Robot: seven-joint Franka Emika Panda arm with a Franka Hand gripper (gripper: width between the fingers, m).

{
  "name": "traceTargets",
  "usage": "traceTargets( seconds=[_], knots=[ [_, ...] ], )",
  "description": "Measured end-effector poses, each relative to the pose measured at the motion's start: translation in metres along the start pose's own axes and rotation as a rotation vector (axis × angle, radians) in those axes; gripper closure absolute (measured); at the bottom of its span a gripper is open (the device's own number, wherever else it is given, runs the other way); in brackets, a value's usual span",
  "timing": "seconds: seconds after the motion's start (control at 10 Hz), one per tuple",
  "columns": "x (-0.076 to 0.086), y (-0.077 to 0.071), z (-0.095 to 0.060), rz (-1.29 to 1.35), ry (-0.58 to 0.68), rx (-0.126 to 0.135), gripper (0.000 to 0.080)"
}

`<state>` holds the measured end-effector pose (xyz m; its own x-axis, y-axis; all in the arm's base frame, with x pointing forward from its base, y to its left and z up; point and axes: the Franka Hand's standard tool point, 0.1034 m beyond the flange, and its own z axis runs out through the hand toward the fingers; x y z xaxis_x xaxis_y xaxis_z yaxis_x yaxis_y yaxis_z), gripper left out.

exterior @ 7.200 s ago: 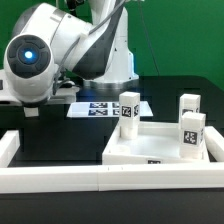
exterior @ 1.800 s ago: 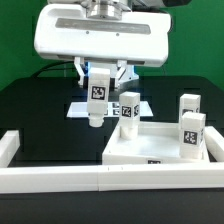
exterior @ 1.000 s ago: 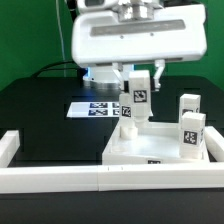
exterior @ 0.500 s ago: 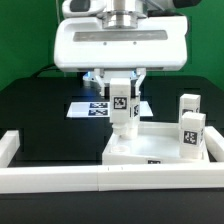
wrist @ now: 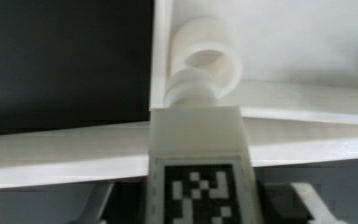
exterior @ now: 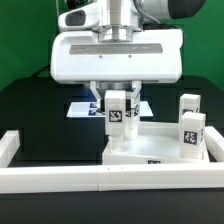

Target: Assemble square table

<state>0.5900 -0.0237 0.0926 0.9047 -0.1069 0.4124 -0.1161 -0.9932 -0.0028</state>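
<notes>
I've swung the gripper (exterior: 118, 103), fingers clamped on a leg (exterior: 117, 118), back over the tabletop's (exterior: 160, 143) near corner socket; screwing comes next.

The exterior view looks from low in front, over the white border wall (exterior: 60, 180), level toward the arm and the green backdrop, taking in the whole table; the wrist view looks down from very near along a tagged leg (wrist: 197, 160) onto the slab (wrist: 87, 150); both views share that leg (exterior: 118, 120) and slab corner (exterior: 125, 152).
</notes>
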Motion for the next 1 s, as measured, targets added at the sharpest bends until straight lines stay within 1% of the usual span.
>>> traceTargets(
  seconds=[0.2,0.4,0.9,1.0],
  knots=[
    [0.000,-0.006,0.000,0.008,0.009,0.004,0.0512],
    [-0.003,-0.009,0.003,0.009,0.024,-0.004,0.0512],
    [-0.008,-0.005,0.008,0.012,0.015,-0.011,0.0512],
    [-0.008,-0.003,0.010,0.011,0.022,-0.018,0.0512]
  ],
)
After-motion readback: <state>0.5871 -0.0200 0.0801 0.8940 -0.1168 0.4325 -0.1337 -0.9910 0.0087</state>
